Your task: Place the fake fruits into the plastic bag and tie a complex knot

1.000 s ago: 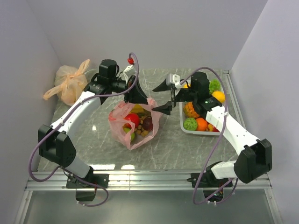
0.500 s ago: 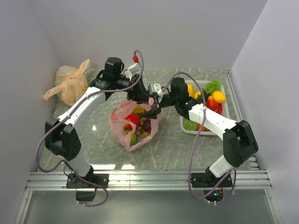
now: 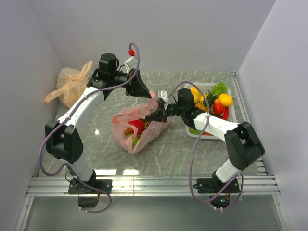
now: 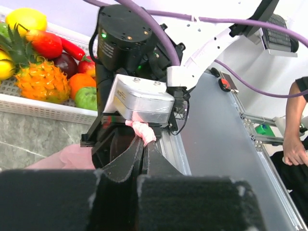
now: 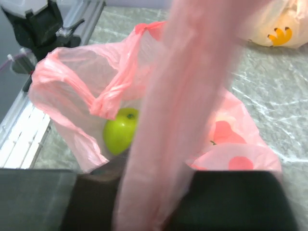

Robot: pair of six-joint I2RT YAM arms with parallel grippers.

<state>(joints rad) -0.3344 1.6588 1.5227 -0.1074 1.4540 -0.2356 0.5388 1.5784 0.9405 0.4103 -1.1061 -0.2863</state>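
The pink plastic bag point(image 3: 126, 126) lies open mid-table with fake fruits inside: a red one point(image 3: 137, 124) and a green apple point(image 5: 120, 130). My left gripper point(image 3: 149, 94) hovers above the bag's far side, shut on a twisted pink handle point(image 4: 143, 132). My right gripper point(image 3: 154, 114) is at the bag's right rim, and a stretched band of pink plastic point(image 5: 178, 120) runs between its closed fingers point(image 5: 231, 197). More fake fruits point(image 3: 219, 103) fill the white basket point(image 3: 204, 136) on the right.
A pale orange knotted bag point(image 3: 71, 87) sits at the back left corner. In the left wrist view the right arm's wrist point(image 4: 130, 53) is directly ahead, with the basket point(image 4: 43, 109) to its left. An aluminium rail point(image 3: 154, 183) edges the table's front.
My right gripper moved down at the bag's right rim and closed on its pink plastic. My left gripper shifted slightly up and back, still holding its handle.
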